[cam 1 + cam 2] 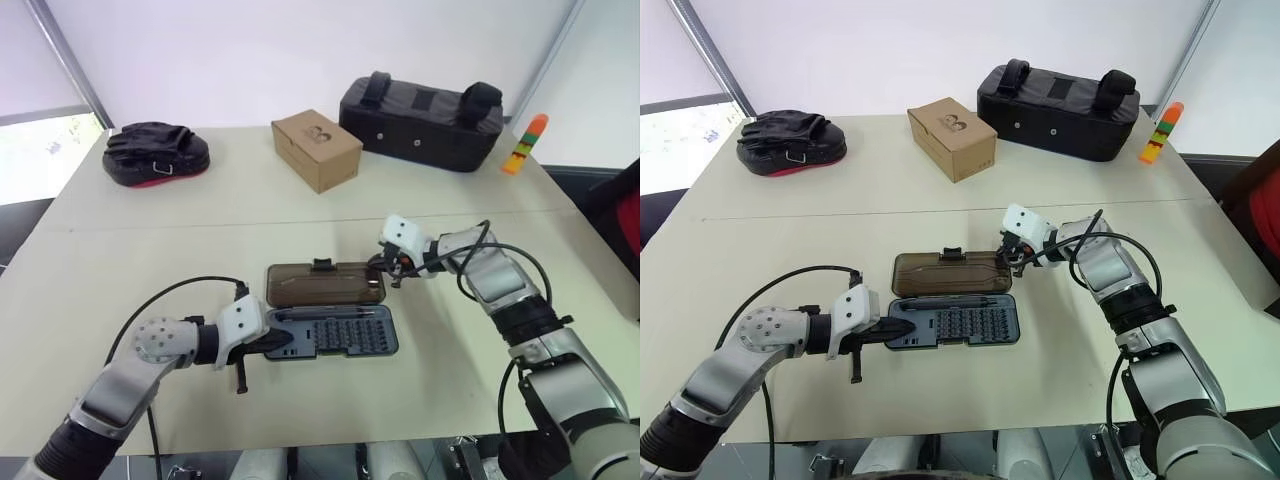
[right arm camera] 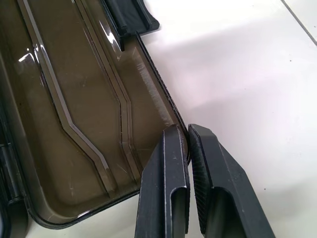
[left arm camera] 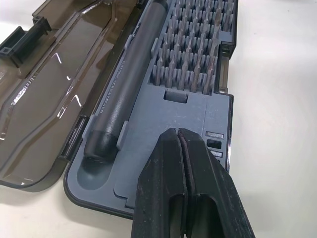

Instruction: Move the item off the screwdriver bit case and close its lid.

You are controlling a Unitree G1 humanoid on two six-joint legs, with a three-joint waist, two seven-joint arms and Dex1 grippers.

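Table (image 1: 300, 215): pale beige top. Big black padded bag (image 1: 420, 120) at upper right of the head view, brown cardboard box (image 1: 317, 148) just left of it at upper centre, black-and-red pad (image 1: 155, 153) at upper left. Small orange/green/yellow stacked toy (image 1: 525, 145) stands at the far right edge, beside the bag.

Screwdriver bit case (image 1: 330, 332) lies open, low centre of frame. Grey tray holds rows of bits plus a dark driver handle (image 3: 121, 94) in its slot along the hinge side. Lid (image 1: 325, 283) is folded flat on the table just above the tray in frame, inner face up, black latch tab (image 1: 322, 264) on its far edge. Nothing resting on tray or lid.

Left gripper (image 3: 179, 144): jaws together, tip on the tray's left end, holding nothing.

Right gripper (image 2: 187, 136): jaws nearly together, pinching the rim at the lid's right-hand corner.
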